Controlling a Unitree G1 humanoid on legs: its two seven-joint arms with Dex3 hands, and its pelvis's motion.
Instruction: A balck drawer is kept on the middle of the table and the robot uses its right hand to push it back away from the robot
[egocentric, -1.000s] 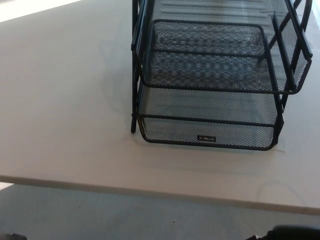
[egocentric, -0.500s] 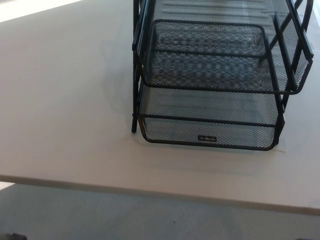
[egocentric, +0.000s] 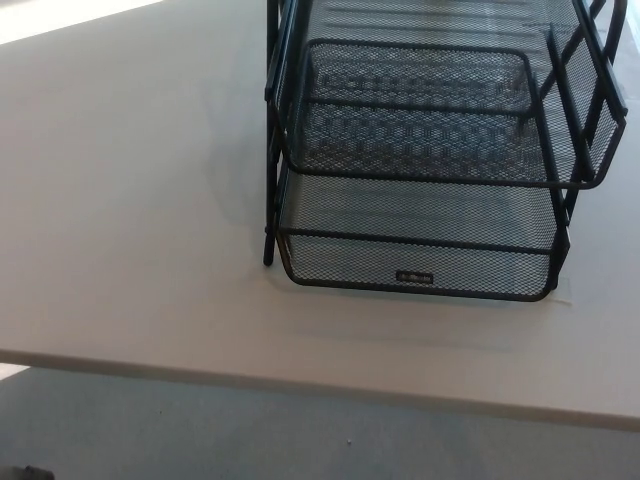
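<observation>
A black wire-mesh drawer rack (egocentric: 430, 150) stands on the pale table (egocentric: 130, 200), right of the middle, with stacked trays. Its lowest tray (egocentric: 415, 265) sticks out toward me and carries a small label on its front wall. The tray above it sits a little further back. The rack's top runs out of the picture. Only a bit of my left hand shows in the head view, at the bottom left corner.
The table's front edge (egocentric: 300, 378) crosses the lower part of the picture, with grey carpet floor (egocentric: 250, 430) below it. A bright patch of light lies at the table's far left corner (egocentric: 60, 15).
A dark part of the robot at the bottom right corner has dropped out of the picture. The rack has not moved.
</observation>
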